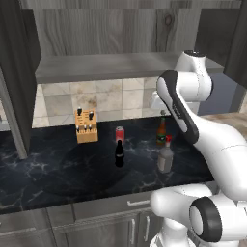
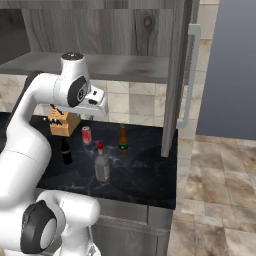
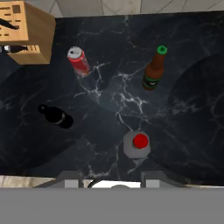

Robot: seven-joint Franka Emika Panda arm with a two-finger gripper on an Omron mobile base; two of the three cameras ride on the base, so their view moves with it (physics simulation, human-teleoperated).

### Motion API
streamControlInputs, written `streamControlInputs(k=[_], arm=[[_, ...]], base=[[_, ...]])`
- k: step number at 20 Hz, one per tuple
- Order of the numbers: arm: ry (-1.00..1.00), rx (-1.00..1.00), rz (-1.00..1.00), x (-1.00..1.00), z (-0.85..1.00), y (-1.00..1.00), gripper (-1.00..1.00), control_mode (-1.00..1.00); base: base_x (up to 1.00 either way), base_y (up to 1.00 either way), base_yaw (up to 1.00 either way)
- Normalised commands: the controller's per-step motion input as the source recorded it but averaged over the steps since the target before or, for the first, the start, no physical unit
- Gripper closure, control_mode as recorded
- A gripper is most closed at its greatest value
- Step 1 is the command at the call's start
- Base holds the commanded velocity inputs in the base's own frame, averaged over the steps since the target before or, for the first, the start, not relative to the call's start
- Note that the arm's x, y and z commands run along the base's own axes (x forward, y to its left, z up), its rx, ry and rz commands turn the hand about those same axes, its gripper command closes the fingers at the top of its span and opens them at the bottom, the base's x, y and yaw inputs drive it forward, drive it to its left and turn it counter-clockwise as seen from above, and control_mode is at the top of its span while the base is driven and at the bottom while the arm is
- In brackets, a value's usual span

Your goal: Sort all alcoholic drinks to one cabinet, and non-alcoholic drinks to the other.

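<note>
Left base view: on the black marbled bench [image 1: 43,169], a wooden knife block [image 1: 86,126] stands at the back; right of it the short red soda can [image 1: 119,133], with the small black cola bottle [image 1: 119,154] in front of it.
Right base view: the slim green-brown bottle [image 2: 123,139] and, nearer than it, the stout clear-grey red-capped bottle [image 2: 102,163] stand farther from the block; none is shelved yet.
Hand view: the jaws look down from high above the grey bottle, likely choosing; they are apart.

3 bottles: slim brown bottle [image 3: 154,70], stout clear bottle [image 3: 137,144], black cola bottle [image 3: 56,115]; 1 soda can [image 3: 78,60] (red); 1 knife block [image 3: 26,33].
</note>
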Motion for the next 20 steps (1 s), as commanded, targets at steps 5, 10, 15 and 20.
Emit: streamControlInputs(k=[5, 10, 15, 20], arm=[[0.0, 0.0, 0.0, -0.12, 0.0, 0.04, -1.0, -1.0], [0.0, -0.03, 0.0, -0.23, 0.0, 0.25, -1.0, -1.0], [-0.01, -0.08, -0.04, -0.22, 0.0, 0.39, -1.0, -1.0], [-0.05, -0.1, -0.08, -0.18, 0.0, 0.45, -1.0, -1.0]], base=[[0.0, 0.0, 0.0], [0.0, 0.0, 0.0], [0.0, 0.0, 0.0], [0.0, 0.0, 0.0]])
